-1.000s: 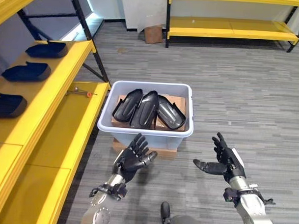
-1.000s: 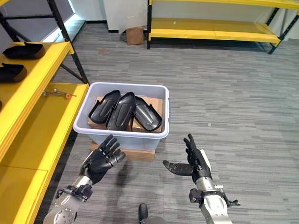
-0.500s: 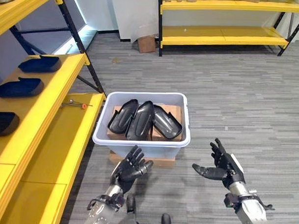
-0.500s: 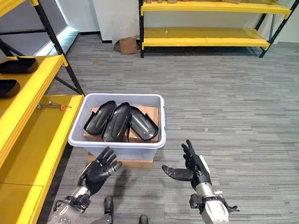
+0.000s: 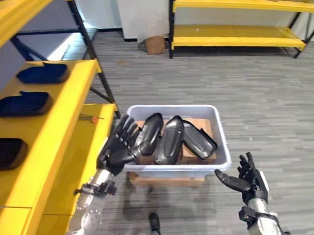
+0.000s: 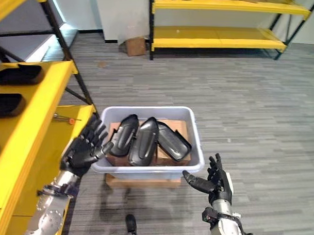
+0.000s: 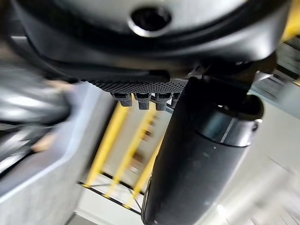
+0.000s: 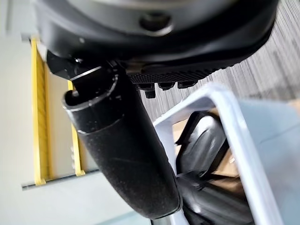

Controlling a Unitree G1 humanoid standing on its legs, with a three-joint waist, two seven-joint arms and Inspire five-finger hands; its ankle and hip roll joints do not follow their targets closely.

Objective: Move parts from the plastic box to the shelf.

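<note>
A yellow shelf is running along the left, just beside the left hand. 3 dark parts are lying on its upper level: 1 at the far end, 1 in the middle, and a nearer one that is being cut off by the edge of the view. On the lower level, just beyond the left hand, a small tool with an orange tip is lying, too small to make out.

The left hand is hanging with its fingers spread and straight, holding nothing, over the near left corner of the plastic box; whether it is touching the rim is not clear. Just past its fingertips, 3 black parts are lying side by side in the box, resting on brown cardboard. The box is sitting on a flat cardboard piece on the floor.

The right hand is hovering near the box's near right corner, apart from it, with fingers spread and thumb pointing toward the box, empty. Its wrist view is showing the box rim and black parts inside.

The grey striped floor is stretching away beyond both hands to a second yellow rack, with a small cardboard box standing beside it against a white wall.
</note>
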